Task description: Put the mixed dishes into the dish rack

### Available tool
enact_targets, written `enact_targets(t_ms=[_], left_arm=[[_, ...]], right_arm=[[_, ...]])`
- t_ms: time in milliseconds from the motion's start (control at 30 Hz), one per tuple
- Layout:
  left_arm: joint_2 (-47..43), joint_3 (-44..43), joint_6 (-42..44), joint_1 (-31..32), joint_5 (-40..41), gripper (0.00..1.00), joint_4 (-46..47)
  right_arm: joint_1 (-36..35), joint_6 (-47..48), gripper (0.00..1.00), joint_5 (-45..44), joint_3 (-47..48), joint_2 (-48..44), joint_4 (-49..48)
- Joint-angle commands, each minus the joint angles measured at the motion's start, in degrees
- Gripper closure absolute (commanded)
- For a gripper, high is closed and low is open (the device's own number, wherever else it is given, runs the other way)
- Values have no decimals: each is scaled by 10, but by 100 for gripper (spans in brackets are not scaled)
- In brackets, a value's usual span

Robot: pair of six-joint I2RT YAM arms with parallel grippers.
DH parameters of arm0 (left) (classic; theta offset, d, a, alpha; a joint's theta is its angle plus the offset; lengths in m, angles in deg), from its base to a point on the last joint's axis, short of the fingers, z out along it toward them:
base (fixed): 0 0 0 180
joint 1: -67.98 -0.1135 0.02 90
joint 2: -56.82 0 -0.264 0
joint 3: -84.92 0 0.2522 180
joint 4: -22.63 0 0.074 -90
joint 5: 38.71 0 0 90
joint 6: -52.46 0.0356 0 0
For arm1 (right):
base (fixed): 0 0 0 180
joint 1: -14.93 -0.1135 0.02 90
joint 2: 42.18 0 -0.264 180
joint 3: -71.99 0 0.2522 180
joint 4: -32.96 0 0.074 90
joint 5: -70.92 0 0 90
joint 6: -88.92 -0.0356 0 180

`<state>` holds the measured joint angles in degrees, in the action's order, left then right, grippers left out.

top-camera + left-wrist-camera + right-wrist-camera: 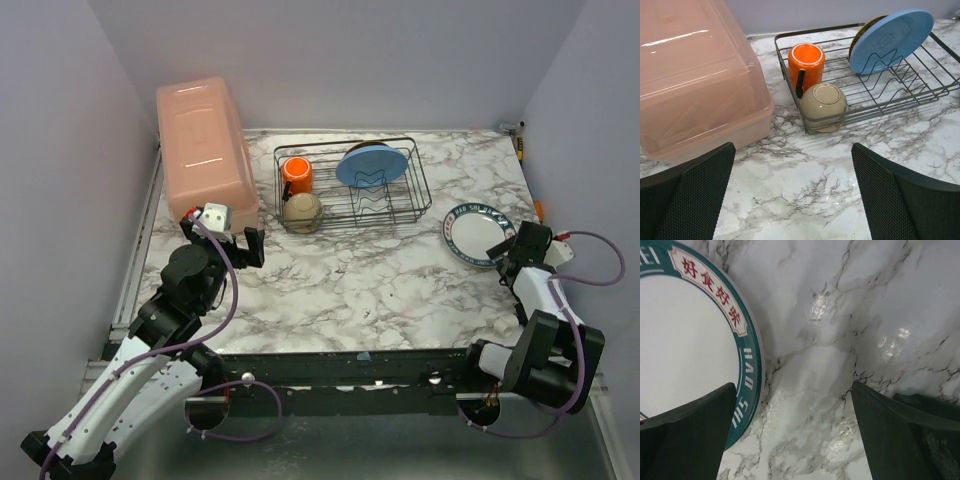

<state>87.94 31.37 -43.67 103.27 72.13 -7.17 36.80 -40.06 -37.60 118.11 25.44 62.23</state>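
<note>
The black wire dish rack stands at the back middle. In it are the orange mug, the small beige bowl on its side, and the light-blue plate upright. The yellow-brown plate stands behind the blue one. The white plate with the teal rim lies flat on the table at the right. My right gripper is open and low at that plate's edge, and one finger overlaps the rim. My left gripper is open and empty in front of the rack.
A big pink lidded box stands at the back left, right beside the rack and close to my left gripper. The marble table is walled at the back and sides. Small objects lie at the far right edge.
</note>
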Motion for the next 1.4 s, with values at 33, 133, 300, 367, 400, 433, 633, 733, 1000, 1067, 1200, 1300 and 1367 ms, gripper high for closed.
enact_targets(t_ms=[33, 133, 300, 367, 400, 433, 633, 733, 1000, 1067, 1200, 1300, 1367], left_arm=[[-3, -5, 5, 2, 5, 1, 1], [0, -5, 6, 2, 3, 2, 1], [0, -7, 5, 2, 0, 1, -3], [-3, -6, 6, 2, 2, 1, -2], [-4, -5, 6, 2, 2, 1, -1], [-5, -5, 7, 2, 3, 1, -1], [-9, -6, 5, 2, -6, 1, -2], [-14, -7, 5, 2, -5, 1, -2], [-13, -8, 3, 2, -15, 1, -2], [-14, -8, 4, 2, -11, 1, -2], [-16, -7, 5, 2, -11, 2, -1], [-19, -10, 5, 2, -15, 2, -2], [-22, -9, 5, 2, -18, 1, -2]], right_arm=[[3, -28, 0, 39, -16, 25, -37], [2, -28, 0, 52, -25, 30, -42], [3, -42, 10, 73, -52, 29, -64], [2, -46, 16, 93, -60, 30, -75], [2, -48, 17, 100, -63, 32, -80], [2, -48, 19, 102, -65, 35, -83], [2, -25, 25, 98, -51, 52, -91], [2, -6, 25, 90, -31, 63, -87], [2, 8, 26, 107, 2, 54, -66], [2, 17, 24, 118, 5, 35, -59], [2, 26, 20, 125, 19, 27, -50], [2, 21, 20, 125, 17, 51, -52], [2, 18, 21, 118, 11, 67, -58]])
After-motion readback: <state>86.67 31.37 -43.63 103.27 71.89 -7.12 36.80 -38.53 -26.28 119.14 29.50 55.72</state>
